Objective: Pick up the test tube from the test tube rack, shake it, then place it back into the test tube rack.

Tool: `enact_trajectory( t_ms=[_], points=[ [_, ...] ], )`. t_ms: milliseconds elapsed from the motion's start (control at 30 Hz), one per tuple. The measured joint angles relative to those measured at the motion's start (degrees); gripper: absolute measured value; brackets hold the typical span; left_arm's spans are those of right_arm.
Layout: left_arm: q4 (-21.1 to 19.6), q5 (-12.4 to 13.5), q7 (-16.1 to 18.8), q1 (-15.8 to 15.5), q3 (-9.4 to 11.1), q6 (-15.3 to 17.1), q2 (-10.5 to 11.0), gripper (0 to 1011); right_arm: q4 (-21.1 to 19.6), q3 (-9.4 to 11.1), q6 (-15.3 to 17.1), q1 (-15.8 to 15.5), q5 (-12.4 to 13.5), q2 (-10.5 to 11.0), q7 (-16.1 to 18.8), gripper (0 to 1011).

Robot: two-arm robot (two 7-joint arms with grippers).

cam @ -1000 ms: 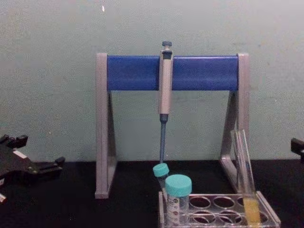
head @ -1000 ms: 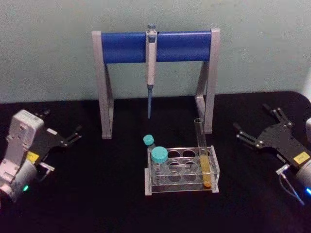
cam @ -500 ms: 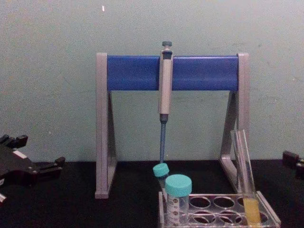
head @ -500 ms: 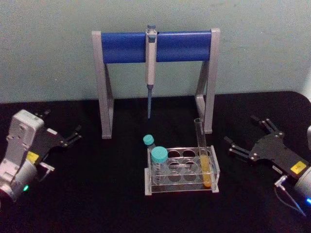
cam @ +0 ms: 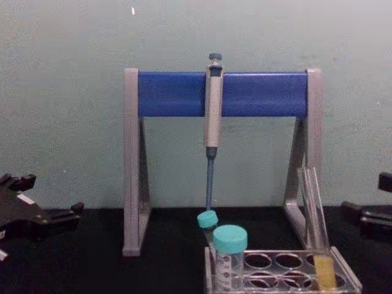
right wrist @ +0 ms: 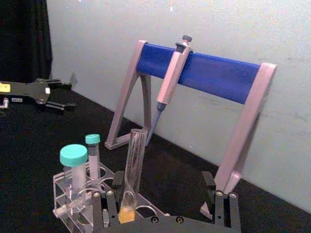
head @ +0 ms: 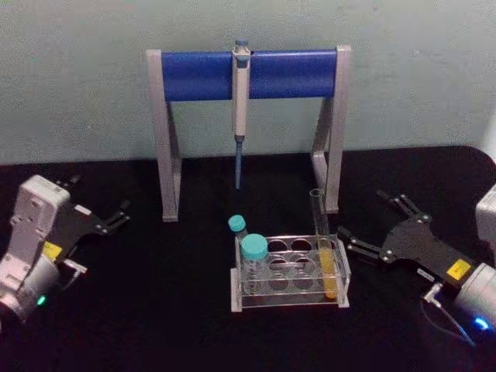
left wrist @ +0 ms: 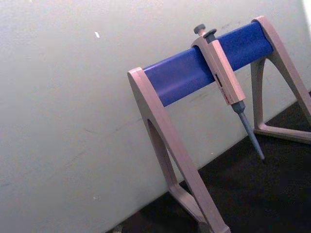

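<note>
Behind test tube rack (head: 291,288), pipette stand (head: 201,75)

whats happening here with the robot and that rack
The right pincer is open just to the right of the rack, pointing at the test tube but not touching it. The test tube stands in the rack's right end with yellow liquid at the bottom. The left pincer sits parked, open, far off to the left.

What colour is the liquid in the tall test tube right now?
Yellow-orange, sitting in the lower part of the test tube; the head view shows it best.
</note>
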Motion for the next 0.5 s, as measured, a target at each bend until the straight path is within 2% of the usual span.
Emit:
enact_trajectory(
  t_ms=[500],
  points=[
    [0.0,0.0,0.0,0.0,0.0,0.0,0.0,1001,5.0,-1.2,2.4,5.0,-0.2,-3.7,5.5,1000]
  ],
)
